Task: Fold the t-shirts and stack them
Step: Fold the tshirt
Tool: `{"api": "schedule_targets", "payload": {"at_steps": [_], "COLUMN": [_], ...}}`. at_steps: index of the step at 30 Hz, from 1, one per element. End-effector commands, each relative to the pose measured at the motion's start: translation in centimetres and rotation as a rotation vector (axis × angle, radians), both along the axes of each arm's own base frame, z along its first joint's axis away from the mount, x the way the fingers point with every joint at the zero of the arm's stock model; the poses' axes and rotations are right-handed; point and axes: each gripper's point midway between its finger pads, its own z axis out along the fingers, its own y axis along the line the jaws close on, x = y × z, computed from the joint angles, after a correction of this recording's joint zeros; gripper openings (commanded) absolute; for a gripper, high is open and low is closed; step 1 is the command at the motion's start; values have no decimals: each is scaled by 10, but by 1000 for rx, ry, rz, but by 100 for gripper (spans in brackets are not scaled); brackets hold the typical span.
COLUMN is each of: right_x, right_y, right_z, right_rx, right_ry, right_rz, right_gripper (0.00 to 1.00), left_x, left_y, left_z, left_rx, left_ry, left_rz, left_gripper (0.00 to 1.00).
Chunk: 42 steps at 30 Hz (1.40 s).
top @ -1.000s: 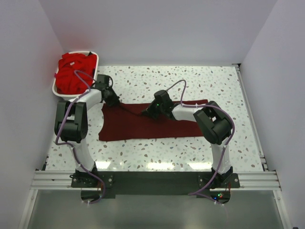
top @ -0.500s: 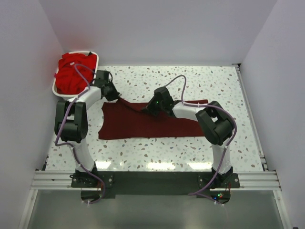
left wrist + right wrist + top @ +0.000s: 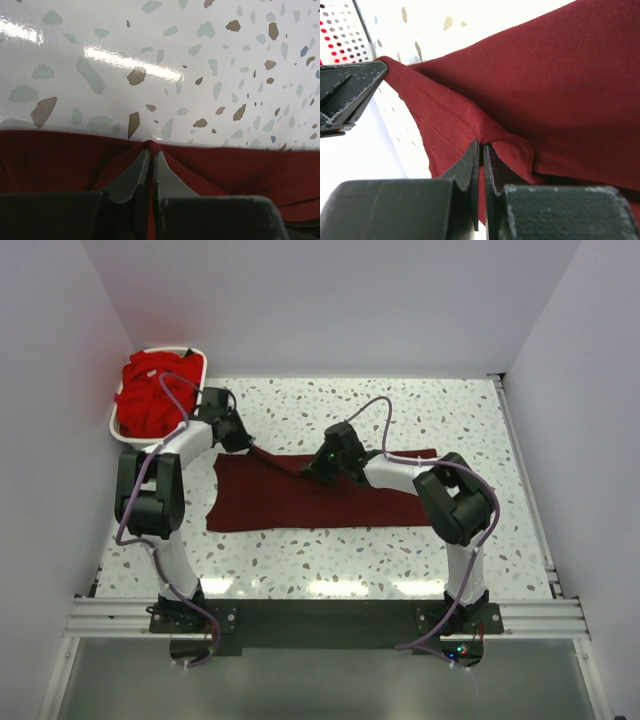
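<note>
The table (image 3: 420, 410) carries a maroon shirt (image 3: 300, 508) spread across its middle. A basket (image 3: 116, 427) of red shirts (image 3: 148, 392) sits at the far left corner. The left end effector (image 3: 247, 445) pinches the maroon shirt's far edge. The right end effector (image 3: 305, 472) pinches the cloth inward from that edge.

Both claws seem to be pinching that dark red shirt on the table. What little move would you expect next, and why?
Probably a release with both grippers, letting go of the pinched cloth. The left gripper is shut on the far edge of the maroon shirt, the right gripper on cloth inward from that edge, and the rest of the shirt lies flat on the table.
</note>
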Motion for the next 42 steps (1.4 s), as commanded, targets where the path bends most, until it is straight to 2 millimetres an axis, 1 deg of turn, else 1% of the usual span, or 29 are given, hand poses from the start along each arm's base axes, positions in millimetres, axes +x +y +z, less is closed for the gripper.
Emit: {"api": "schedule_targets", "payload": {"at_steps": [1,2,3,5,6,8,9,10,12,13,16,18,19,21,24,25,27,33,37,39,40,42], "right_x": [6,4,3,1,1,-1,-3,-5,-7,-10,-13,-16,-16,-19,-20,-24,-27,-36,-42,-46,-47,-51], "right_y": [-3,-3,-3,-3,-3,-4,-3,-2,-1,1,3,3,2,1,1,-1,-1,0,-2,-3,-3,-3], "right_z": [32,32,33,34,35,33,30,30,24,24,18,14,13,11,11,7,5,-5,-16,-21,-22,-22], "right_rx": [2,-3,-4,-11,-13,-23,-25,-22,-22,-15,-14,-19,-22,-33,-35,-49,-47,-40,-56,-64,-66,-70], "right_ry": [-85,-80,-81,-85,-87,-84,-79,-76,-62,-54,-41,-29,-30,-20,-22,-6,6,42,60,75,78,81], "right_rz": [14,22,30,46,49,66,73,89,99,114,138,148,151,161,176,181,193,222,240,257,260,282], "right_gripper": [0,0,0,0,0,0,0,0,0,0,0,0,0,0,0,0,0,0,0,0,0,0], "left_x": [6,3,1,-6,-9,-17,-20,-25,-29,-34,-44,-48,-52,-55,-63,-66,-68,-75,-85,-87,-91,-92], "left_y": [13,13,15,16,17,17,18,18,20,20,22,23,24,27,30,31,32,33,34,35,35,35], "left_z": [35,36,43,41,45,39,40,33,30,24,15,16,14,17,15,12,11,-2,-16,-19,-21,-20], "left_rx": [47,49,53,52,53,53,55,57,61,67,76,79,82,90,106,111,114,129,134,133,129,130], "left_ry": [-79,-79,-91,-78,-86,-65,-67,-50,-39,-24,3,0,7,-1,13,20,25,49,84,89,98,95], "left_rz": [24,25,30,39,41,45,47,47,50,47,47,50,52,60,70,66,62,53,53,59,64,69], "left_gripper": [3,3,3,3,3,3,3,3,3,3,3,3,3,4,4,4,4,5,6,6,6,6]}}
